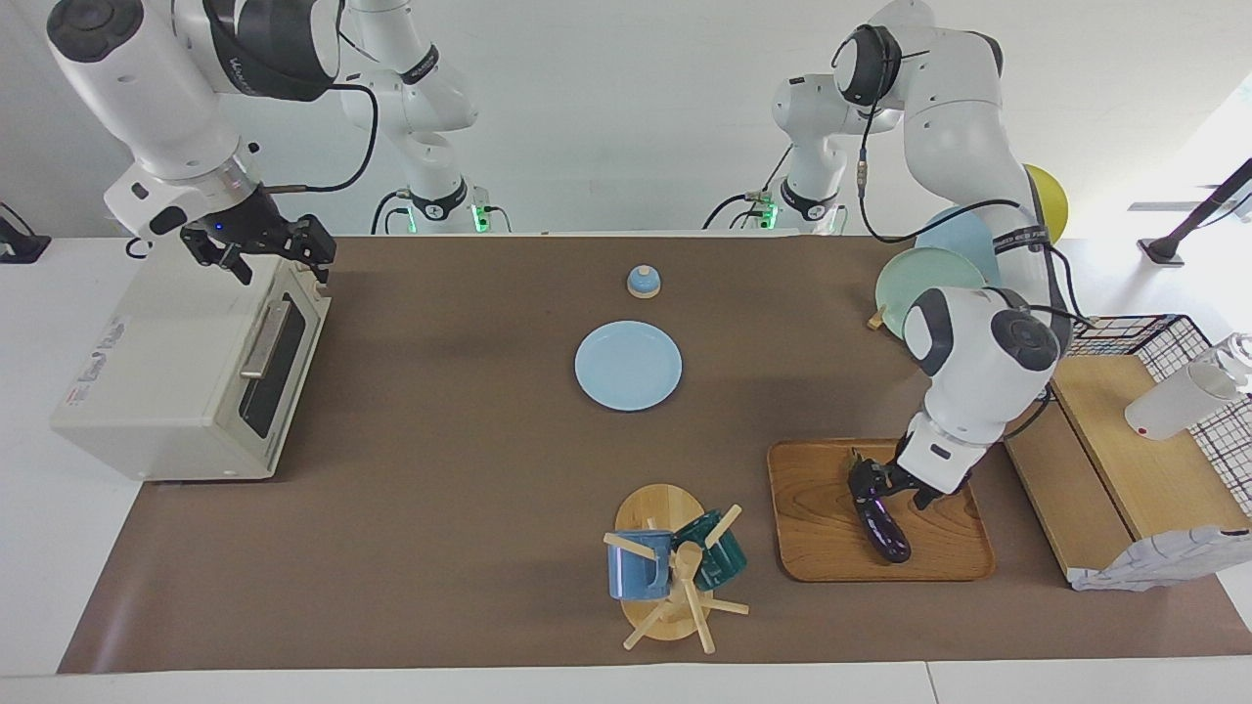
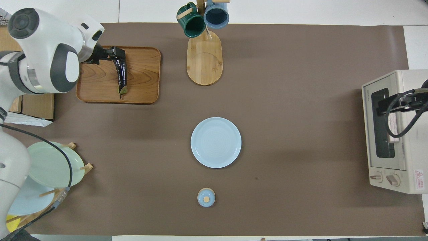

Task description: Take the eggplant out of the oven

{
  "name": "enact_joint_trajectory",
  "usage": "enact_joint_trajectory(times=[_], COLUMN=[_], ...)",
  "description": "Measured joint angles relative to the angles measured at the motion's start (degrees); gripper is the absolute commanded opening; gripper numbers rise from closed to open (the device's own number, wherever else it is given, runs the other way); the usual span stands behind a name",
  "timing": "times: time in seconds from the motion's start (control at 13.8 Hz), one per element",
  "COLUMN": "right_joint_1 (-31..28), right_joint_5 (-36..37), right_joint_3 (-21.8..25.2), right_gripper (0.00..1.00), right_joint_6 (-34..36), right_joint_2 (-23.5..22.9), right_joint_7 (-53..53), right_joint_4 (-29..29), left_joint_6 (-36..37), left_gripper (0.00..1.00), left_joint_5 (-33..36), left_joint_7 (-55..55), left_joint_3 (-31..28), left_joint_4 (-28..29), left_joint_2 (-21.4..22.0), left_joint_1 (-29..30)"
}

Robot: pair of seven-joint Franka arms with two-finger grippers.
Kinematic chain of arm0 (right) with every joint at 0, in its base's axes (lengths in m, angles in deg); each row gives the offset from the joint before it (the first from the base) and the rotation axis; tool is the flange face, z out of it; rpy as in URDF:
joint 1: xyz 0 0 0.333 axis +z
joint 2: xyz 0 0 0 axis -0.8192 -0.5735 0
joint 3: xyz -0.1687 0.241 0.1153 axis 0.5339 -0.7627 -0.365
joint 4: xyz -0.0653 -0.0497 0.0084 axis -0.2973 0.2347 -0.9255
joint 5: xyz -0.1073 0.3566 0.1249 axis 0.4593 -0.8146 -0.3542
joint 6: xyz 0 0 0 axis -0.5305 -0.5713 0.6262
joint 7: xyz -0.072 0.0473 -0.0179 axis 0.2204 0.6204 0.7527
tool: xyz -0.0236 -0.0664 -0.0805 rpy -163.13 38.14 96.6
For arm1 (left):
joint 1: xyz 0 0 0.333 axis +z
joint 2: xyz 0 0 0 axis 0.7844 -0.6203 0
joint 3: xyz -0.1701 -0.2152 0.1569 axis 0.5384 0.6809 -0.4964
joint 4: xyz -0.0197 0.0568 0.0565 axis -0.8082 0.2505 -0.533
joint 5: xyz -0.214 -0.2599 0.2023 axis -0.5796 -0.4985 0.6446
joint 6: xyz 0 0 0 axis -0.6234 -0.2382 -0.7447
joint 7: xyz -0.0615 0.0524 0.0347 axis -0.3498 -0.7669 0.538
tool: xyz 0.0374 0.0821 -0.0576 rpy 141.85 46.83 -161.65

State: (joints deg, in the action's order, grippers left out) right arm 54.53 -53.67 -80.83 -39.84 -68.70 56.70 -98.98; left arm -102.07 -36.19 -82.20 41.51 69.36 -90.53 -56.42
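With the eggplant (image 1: 879, 516) lying on the wooden tray (image 1: 812, 523), lift the spread-fingered left gripper (image 1: 895, 486) straight up, clear of it.

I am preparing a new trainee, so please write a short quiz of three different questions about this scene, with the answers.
1. True or false: the slim dark purple eggplant lies inside the cream-white toaster oven.
2. What does the eggplant rest on? A) round light blue plate B) rectangular wooden tray C) wooden mug stand
3. Fill in: the right pincer hangs over the ____.

Key: 1 false; it lies on the rectangular wooden tray, with the left pincer at its end. 2 B. 3 oven.
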Motion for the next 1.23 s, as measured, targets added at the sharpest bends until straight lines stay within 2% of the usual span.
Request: enact_joint_trajectory(times=[0.51,0.72,1.01,1.23], right_joint_1=[0.18,0.19,0.22,0.33], right_joint_5=[-0.01,-0.01,-0.01,-0.01], right_joint_3=[-0.26,-0.28,-0.30,-0.33], right_gripper=[1.00,1.00,1.00,1.00], right_joint_6=[-0.01,-0.01,-0.01,-0.01], right_joint_2=[1.12,1.16,1.16,1.16], right_joint_7=[-0.05,-0.05,-0.05,-0.05], right_joint_4=[0.10,0.09,0.09,0.09], left_joint_6=[23.65,32.13,33.70,33.04], left_gripper=[1.00,1.00,1.00,1.00], left_joint_5=[0.45,1.96,2.03,1.94], left_joint_7=[3.33,3.42,3.59,3.59], left_joint_3=[-1.59,-1.40,-0.74,-0.70], left_joint_4=[-0.05,1.99,10.89,13.74], left_joint_2=[18.79,25.43,31.70,32.87], left_joint_1=[0.53,0.47,0.26,0.26])
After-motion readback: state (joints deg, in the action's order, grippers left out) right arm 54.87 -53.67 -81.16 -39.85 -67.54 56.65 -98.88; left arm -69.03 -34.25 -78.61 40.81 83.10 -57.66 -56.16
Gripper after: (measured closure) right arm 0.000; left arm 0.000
